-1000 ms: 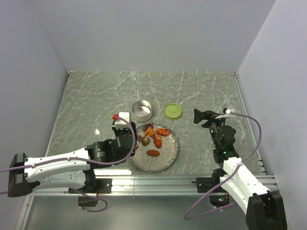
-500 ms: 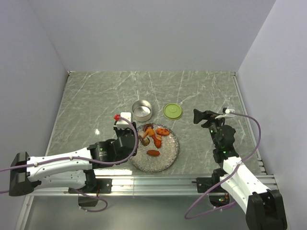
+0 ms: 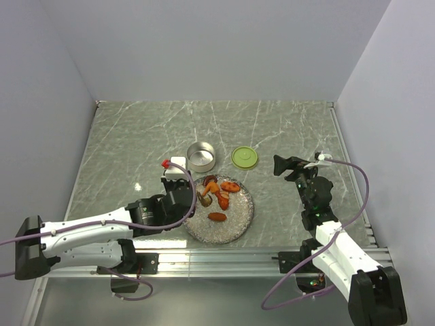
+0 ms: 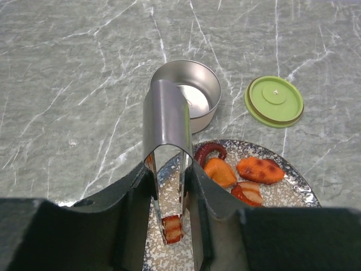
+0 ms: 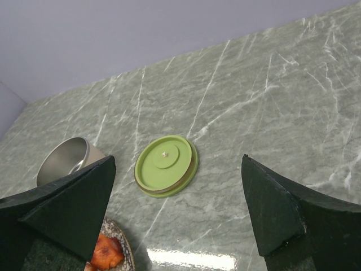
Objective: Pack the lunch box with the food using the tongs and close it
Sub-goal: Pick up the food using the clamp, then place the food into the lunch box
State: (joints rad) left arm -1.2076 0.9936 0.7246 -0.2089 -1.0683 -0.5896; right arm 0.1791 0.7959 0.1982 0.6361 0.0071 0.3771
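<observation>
My left gripper is shut on the tongs, its fingers squeezing the two steel arms together high over the speckled plate. The tong tips pinch a striped red-brown chunk of food. More orange-red food and a dark curled piece lie on the plate. The round steel lunch box stands uncovered just beyond the plate. Its lime-green lid lies flat to the right of it. My right gripper hangs open above the table near the lid, holding nothing.
Grey marble tabletop enclosed by white walls at the back and sides. A metal rail runs along the near edge by the arm bases. The right arm's purple cable loops at the table's right side.
The left gripper has squeezed the tongs narrower and edged slightly forward over the plate's left side; the tips now pinch a chunk. The right arm has not moved.
</observation>
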